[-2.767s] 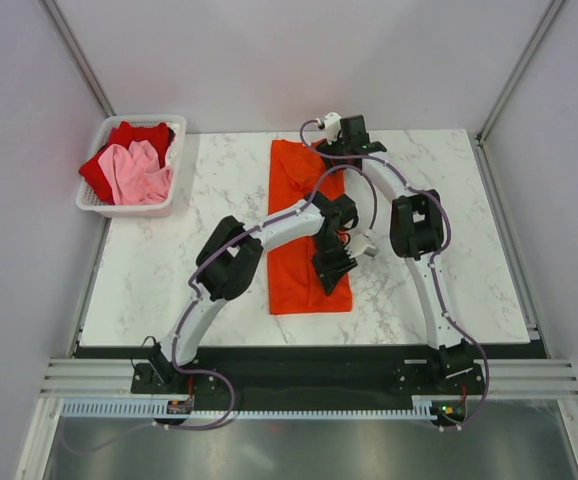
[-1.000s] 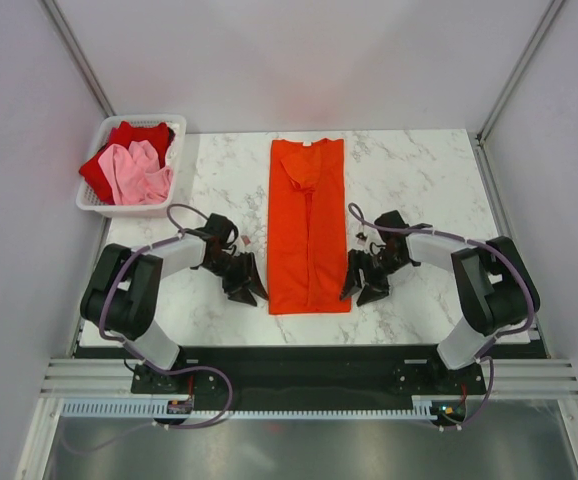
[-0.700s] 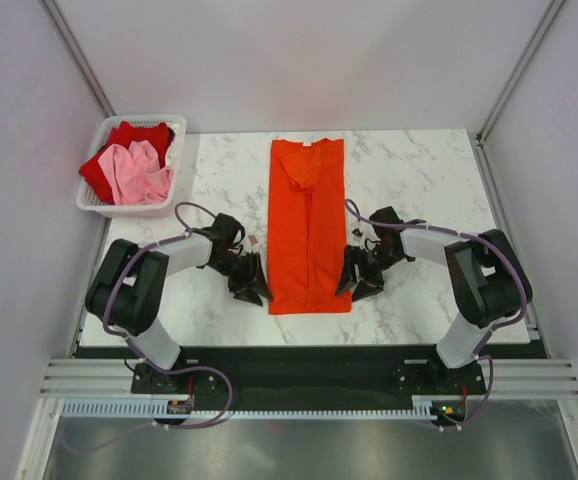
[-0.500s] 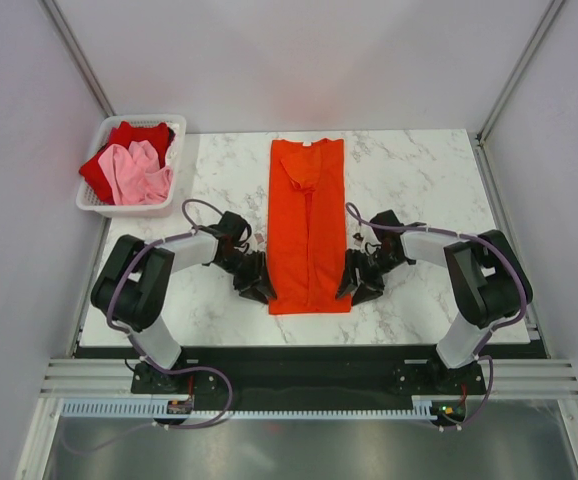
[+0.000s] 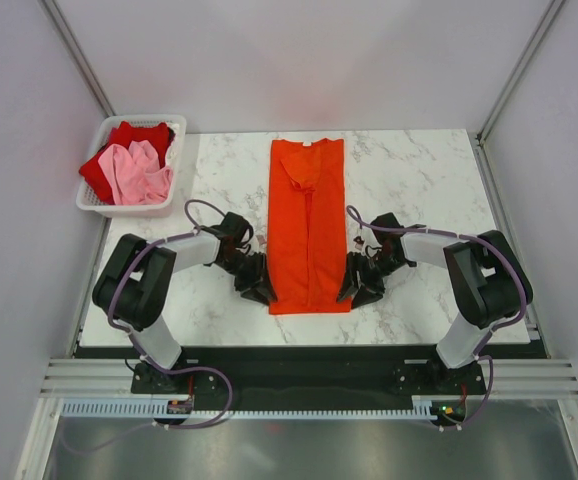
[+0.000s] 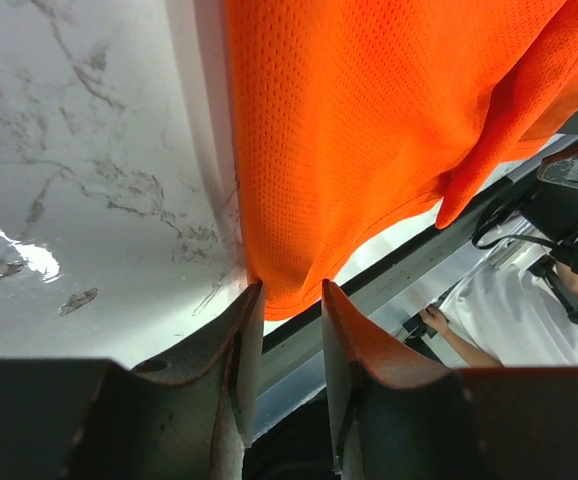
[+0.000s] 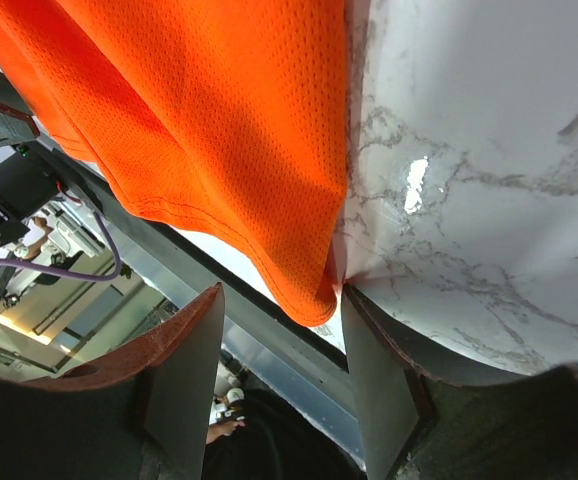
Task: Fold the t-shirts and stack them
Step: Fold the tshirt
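Straddling orange-red t-shirt [image 5: 309,225] hem corners: left gripper [image 6: 291,297], right gripper [image 7: 284,293], both parted.

Red shirt [image 5: 129,133] half buried under pink shirt [image 5: 139,172].

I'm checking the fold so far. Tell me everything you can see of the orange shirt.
The orange shirt is bright mesh-like cloth, folded into a long narrow strip, collar at the far end, lying flat on the marble table. The left gripper and right gripper each have open jaws around a near hem corner.
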Tool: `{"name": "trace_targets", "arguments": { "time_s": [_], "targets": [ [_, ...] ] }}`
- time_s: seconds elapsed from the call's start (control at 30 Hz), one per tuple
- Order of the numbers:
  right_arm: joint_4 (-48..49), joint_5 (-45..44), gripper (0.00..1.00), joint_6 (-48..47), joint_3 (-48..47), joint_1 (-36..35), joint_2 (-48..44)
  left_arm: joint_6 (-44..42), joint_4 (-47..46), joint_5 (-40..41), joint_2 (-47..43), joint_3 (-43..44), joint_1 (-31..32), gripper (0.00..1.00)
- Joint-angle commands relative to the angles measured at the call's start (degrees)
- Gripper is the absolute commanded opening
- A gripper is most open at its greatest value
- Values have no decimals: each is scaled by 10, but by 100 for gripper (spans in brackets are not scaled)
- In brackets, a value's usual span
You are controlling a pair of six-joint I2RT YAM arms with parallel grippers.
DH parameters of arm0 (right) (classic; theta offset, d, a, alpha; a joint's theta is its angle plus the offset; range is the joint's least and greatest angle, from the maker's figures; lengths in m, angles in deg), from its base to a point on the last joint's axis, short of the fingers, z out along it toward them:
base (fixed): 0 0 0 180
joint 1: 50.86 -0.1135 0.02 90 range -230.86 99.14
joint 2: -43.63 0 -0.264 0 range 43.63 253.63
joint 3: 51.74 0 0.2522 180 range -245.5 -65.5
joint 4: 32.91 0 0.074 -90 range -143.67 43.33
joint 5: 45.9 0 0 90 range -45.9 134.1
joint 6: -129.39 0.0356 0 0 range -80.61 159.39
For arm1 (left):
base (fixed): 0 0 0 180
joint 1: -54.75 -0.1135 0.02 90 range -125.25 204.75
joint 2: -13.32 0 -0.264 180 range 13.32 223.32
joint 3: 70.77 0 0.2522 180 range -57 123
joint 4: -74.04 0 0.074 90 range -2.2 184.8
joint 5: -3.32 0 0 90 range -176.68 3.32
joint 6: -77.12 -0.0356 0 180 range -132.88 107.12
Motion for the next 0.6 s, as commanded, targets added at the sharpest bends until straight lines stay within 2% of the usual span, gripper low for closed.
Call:
{"name": "trace_targets", "arguments": {
  "time_s": [0.0,0.43,0.53,0.57],
  "targets": [
    [14,-18,59,2,-1,-5,7,2,2,-11,3,0,7,38],
    [20,-15,56,6,-11,-11,17,-4,14,0,-7,-16,9,40],
    [24,-14,54,6,-6,-12,17,-2,12,-4,-2,-21,9,37],
    [26,-11,49,6,-6,-11,17,-2,11,-4,0,-21,9,31]
  ]
}}
